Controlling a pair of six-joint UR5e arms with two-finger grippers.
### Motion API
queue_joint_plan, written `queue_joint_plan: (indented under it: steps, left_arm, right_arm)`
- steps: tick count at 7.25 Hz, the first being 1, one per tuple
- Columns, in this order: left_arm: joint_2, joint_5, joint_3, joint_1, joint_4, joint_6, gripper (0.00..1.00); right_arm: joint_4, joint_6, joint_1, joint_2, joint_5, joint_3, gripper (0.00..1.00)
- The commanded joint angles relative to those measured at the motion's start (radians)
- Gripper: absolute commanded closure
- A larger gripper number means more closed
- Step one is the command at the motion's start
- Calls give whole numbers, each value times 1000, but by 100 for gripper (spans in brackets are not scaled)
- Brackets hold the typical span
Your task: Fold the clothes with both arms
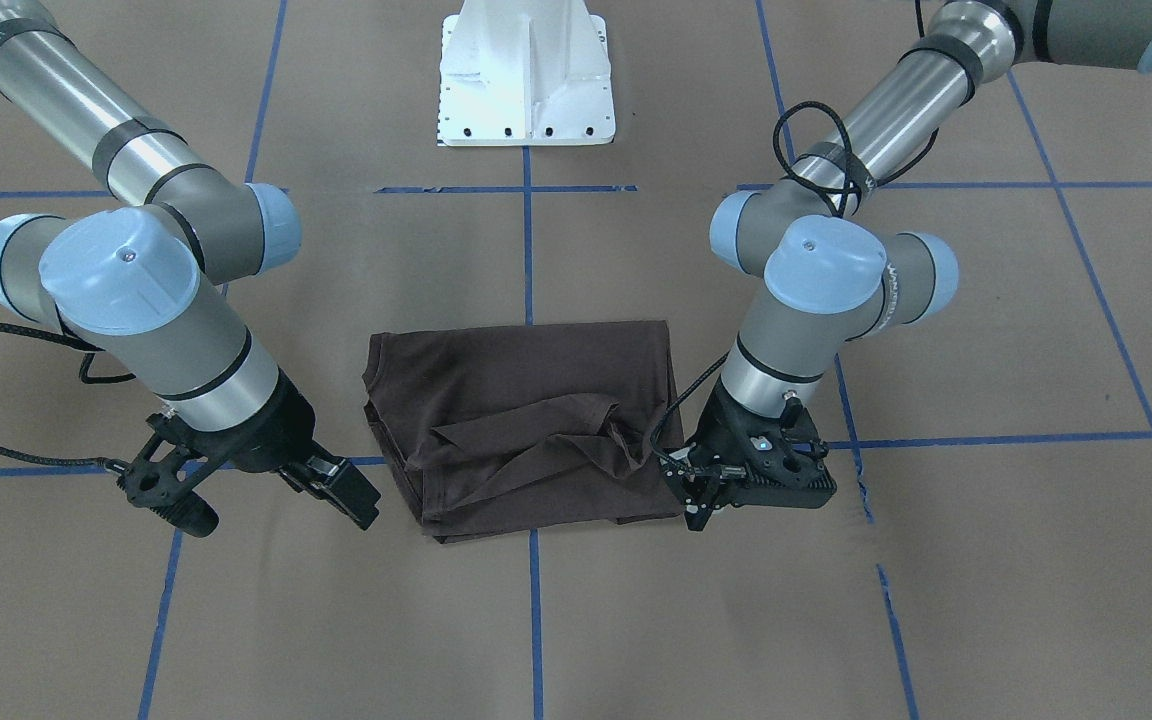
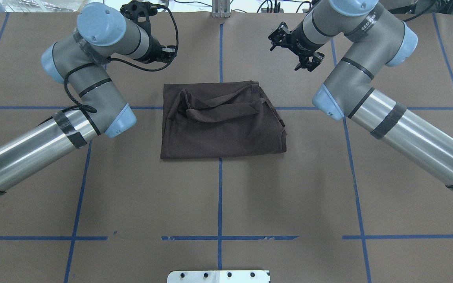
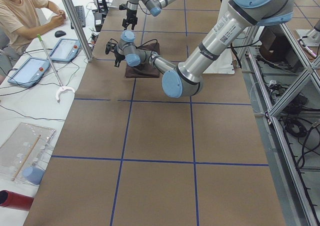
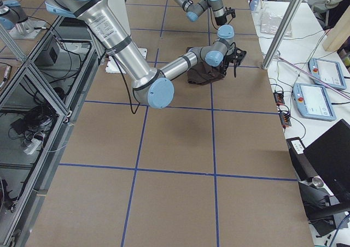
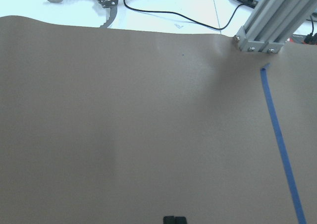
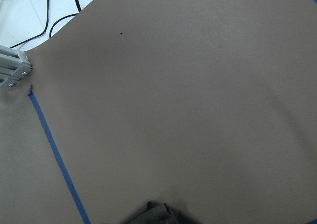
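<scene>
right gripper [image 1: 274,512], jaws spread wide and empty, hangs at 8 o'clock of the half-folded dark brown t-shirt [image 1: 526,400] on the table [image 1: 936,600]; left gripper [image 1: 698,512], fingers together, empty, at 4 o'clock: both flank it, probably for the next fold.

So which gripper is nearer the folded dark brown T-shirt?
Left. The left gripper hangs beside the dark brown T-shirt; the right gripper stands clearly apart off its opposite edge.

The T-shirt [image 2: 222,129] lies on the surface [image 2: 132,196], centred before the base block [image 1: 526,80]. The left gripper [image 1: 696,505] hangs just beside the shirt's far left corner, perhaps touching it. The right gripper [image 2: 295,49] is apart, beyond the far right corner.
</scene>
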Motion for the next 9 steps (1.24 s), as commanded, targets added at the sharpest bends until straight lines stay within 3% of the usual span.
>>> queue_joint_plan:
  steps: [1, 3, 7, 9]
  left_arm:
    - [67, 2, -204, 114, 139, -137, 100]
    - [71, 71, -202, 193, 163, -158, 100]
    - [67, 79, -175, 233, 217, -190, 100]
    - [53, 142, -145, 228, 206, -182, 100]
  right_arm:
    - [0, 0, 0, 2, 1, 3, 4]
    - [0, 0, -1, 2, -1, 1, 4]
    - [0, 0, 2, 2, 2, 4, 4]
    - [-2, 0, 8, 0, 22, 10, 4]
